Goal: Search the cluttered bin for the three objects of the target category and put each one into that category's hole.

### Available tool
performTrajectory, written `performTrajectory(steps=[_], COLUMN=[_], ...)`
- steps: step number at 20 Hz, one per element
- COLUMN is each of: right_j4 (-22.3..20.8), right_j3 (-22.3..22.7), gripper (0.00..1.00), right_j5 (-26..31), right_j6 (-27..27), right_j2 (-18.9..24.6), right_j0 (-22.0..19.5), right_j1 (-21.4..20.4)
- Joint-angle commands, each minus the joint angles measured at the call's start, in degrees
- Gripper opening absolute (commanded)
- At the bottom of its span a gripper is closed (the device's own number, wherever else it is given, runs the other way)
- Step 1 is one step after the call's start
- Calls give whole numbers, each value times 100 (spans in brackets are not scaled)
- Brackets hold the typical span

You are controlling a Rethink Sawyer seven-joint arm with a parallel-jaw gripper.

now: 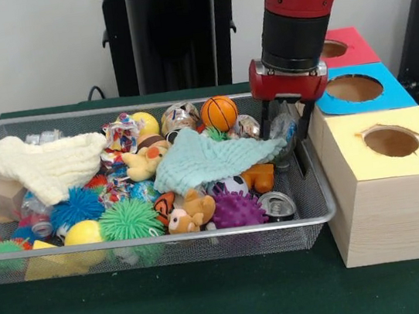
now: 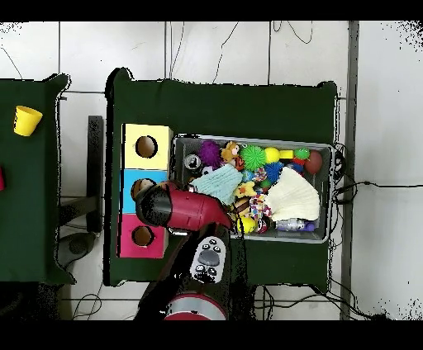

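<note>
A green-covered surface (image 1: 215, 304) before a pale wall carries a wire mesh bin (image 1: 312, 217) crowded with toys, seen from the front, with three wooden boxes just beside it: a yellow-topped box (image 1: 390, 194) nearest, a blue-topped box (image 1: 388, 97) behind it and a red-topped box (image 1: 354, 47) farthest, each with a round hole in its lid. The red and black arm (image 1: 293, 4) reaches down at the bin's end nearest the boxes, its tool (image 1: 285, 142) with two dark fingers (image 1: 265, 122) spread apart, empty, straddling a clear plastic item beside a mint-green cloth (image 1: 210, 161). An orange basketball (image 1: 219, 113), a cream knitted cloth (image 1: 47, 166), a green spiky ball (image 1: 130, 219), a purple spiky ball (image 1: 236, 209) and a small metal can (image 1: 277, 204) lie among the clutter. From overhead, the bin (image 2: 252, 139) sits on the green surface (image 2: 223, 103) with the yellow-topped box (image 2: 132, 136), blue-topped box (image 2: 130, 177) and red-topped box (image 2: 125, 246) in a row along one side; the arm (image 2: 186, 210) crosses the blue box and hides the tool, and a yellow cup (image 2: 26, 120) stands on a separate dark surface well apart.
</note>
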Motion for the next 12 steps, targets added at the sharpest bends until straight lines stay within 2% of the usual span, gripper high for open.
performTrajectory(steps=[1, 6, 12], right_j4=[-156, -142, -179], right_j3=[-91, -61, 20], gripper=[100, 100, 100], right_j5=[-296, -351, -493], right_j6=[1141, 1119, 974], right_j2=[-224, -263, -70], right_j0=[81, 54, -150], right_j1=[1082, 1156, 1156])
